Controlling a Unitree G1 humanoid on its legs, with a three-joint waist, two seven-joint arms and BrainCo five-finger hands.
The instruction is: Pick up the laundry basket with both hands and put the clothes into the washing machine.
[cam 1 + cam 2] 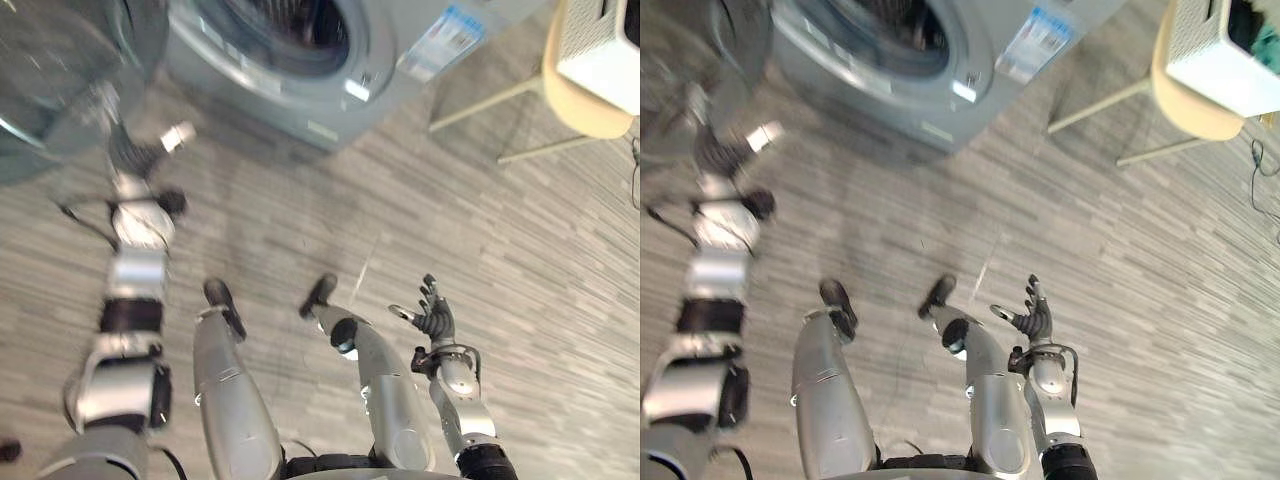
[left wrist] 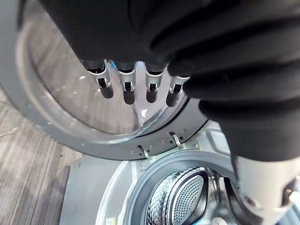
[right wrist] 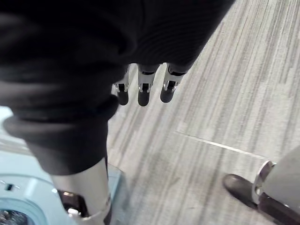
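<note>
The grey washing machine [image 1: 380,75] stands at the top of the eye views, its round glass door [image 1: 60,70] swung open to the left. My left hand [image 1: 140,155] reaches up to that door. In the left wrist view its fingers [image 2: 126,89] are straight, close to the door glass [image 2: 61,108], holding nothing, and the metal drum [image 2: 183,197] shows beyond. The white laundry basket [image 1: 1225,50] with teal cloth [image 1: 1265,40] in it sits at the far right. My right hand [image 1: 435,318] hangs open and empty over the floor, its fingers [image 3: 143,91] relaxed.
The basket rests on a beige stool [image 1: 585,105] with pale thin legs [image 1: 480,105] to the right of the machine. Grey striped wood floor [image 1: 450,220] lies open between me, the machine and the stool.
</note>
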